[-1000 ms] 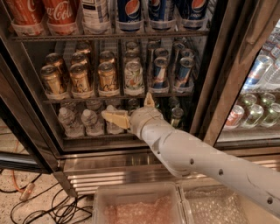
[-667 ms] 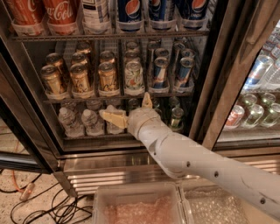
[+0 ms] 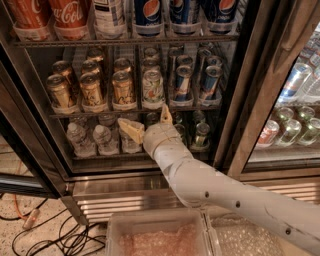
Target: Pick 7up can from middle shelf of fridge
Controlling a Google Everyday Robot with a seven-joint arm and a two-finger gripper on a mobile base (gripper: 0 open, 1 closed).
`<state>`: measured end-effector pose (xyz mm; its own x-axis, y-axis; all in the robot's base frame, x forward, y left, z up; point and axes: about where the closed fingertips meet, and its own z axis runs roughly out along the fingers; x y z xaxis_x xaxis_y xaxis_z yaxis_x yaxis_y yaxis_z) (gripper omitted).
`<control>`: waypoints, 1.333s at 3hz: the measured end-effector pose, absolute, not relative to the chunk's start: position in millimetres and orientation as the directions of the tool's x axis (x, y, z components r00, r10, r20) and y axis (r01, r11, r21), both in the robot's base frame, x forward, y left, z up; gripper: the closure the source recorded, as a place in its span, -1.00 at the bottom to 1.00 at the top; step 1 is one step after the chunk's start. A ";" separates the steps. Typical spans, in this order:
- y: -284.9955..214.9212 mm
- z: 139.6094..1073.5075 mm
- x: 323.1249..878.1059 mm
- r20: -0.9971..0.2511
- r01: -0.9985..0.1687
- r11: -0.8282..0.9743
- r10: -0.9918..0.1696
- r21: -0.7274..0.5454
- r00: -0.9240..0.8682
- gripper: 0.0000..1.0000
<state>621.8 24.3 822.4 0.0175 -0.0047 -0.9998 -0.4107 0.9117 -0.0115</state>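
My pale two-finger gripper [image 3: 144, 120] is wide open and holds nothing. It sits just below the whitish-silver 7up can with green letters [image 3: 152, 88] on the dark wire middle shelf [image 3: 102, 114]. I should lift up, then close around it gently.

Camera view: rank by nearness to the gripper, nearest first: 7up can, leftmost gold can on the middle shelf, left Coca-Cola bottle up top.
1. 7up can: just above the open gripper, on the middle shelf.
2. Leftmost gold can: same shelf, far left.
3. Left Coca-Cola bottle: top rack, upper left corner.
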 end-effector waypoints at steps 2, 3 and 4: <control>4.3 832.6 636.8 -0.997 -0.305 0.950 -0.048 -0.066 0.066 -0.46; -8.1 839.3 648.9 -0.994 -0.242 0.967 -0.062 -0.084 0.095 -0.34; -4.0 836.1 653.5 -0.994 -0.244 0.967 -0.050 -0.072 0.093 -0.34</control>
